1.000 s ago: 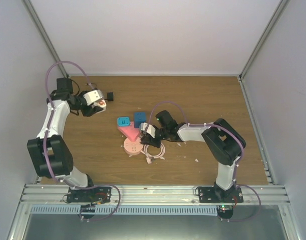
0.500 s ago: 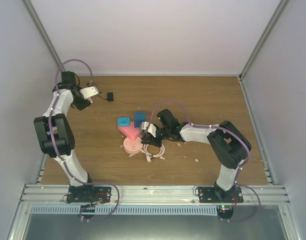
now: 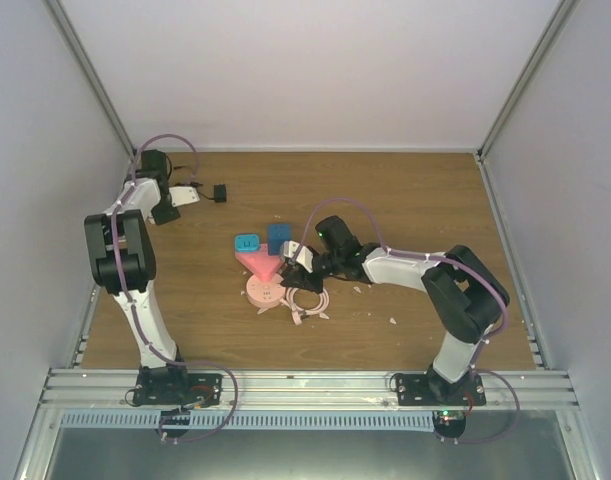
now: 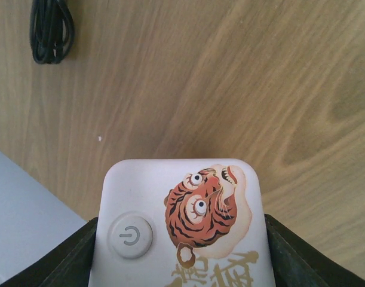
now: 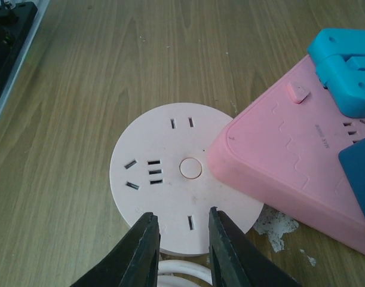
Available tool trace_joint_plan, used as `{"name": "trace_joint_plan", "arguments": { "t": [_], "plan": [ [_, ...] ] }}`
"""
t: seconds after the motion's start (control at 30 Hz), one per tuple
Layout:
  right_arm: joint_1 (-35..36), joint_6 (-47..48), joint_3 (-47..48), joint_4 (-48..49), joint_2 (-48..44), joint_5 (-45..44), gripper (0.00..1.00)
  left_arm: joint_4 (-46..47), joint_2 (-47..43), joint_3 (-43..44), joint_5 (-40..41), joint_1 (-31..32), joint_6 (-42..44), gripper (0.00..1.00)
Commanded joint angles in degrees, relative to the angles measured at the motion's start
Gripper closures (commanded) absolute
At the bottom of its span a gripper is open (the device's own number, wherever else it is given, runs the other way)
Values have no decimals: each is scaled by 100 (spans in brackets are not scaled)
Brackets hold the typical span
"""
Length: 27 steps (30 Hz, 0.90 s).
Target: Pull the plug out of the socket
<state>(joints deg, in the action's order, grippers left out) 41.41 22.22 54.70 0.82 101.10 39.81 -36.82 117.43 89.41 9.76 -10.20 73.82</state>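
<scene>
On left wrist cam only: tiger print + power symbol on white box [image 4: 182, 197], clamped by left gripper [image 4: 182, 263]; right gripper [image 5: 182, 218] slightly parted, empty.

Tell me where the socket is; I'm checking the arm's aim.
The socket lies mid-table in the top view, left of the right gripper, its near corner overlapping the round disc.

Matt plastic socket [image 5: 290, 167], smooth white box [image 4: 147, 197], wooden table [image 5: 68, 78]

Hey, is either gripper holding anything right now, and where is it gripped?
The left gripper clamps the white tiger-print box by its two sides. The right gripper holds nothing.
</scene>
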Motion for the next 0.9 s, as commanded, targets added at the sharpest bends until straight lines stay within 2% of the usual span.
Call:
{"name": "trace_joint_plan", "arguments": {
  "t": [0.0, 0.07, 0.27, 0.37, 0.63, 0.73, 0.87],
  "plan": [
    [42, 8, -62, -56, -176, 110, 74, 500, 184, 35, 579, 136, 338, 57],
    [40, 21, -55, -56, -187, 108, 72, 534, 246, 20, 642, 185, 428, 51],
    [38, 46, -38, -60, -195, 108, 67, 455, 288, 40, 669, 314, 458, 25],
    [44, 67, -24, -181, -204, 106, 65, 371, 210, 42, 543, 344, 468, 18],
    [18, 140, 43, -278, -299, 64, 62, 23, -150, 90, -31, 352, 181, 8],
    [-21, 167, 57, -305, -389, 7, 57, -166, -368, 51, -584, 352, -140, 1],
    [-110, 215, 104, -386, -494, -17, 49, -384, -706, -115, -1398, 352, -622, 1]
  ]
}}
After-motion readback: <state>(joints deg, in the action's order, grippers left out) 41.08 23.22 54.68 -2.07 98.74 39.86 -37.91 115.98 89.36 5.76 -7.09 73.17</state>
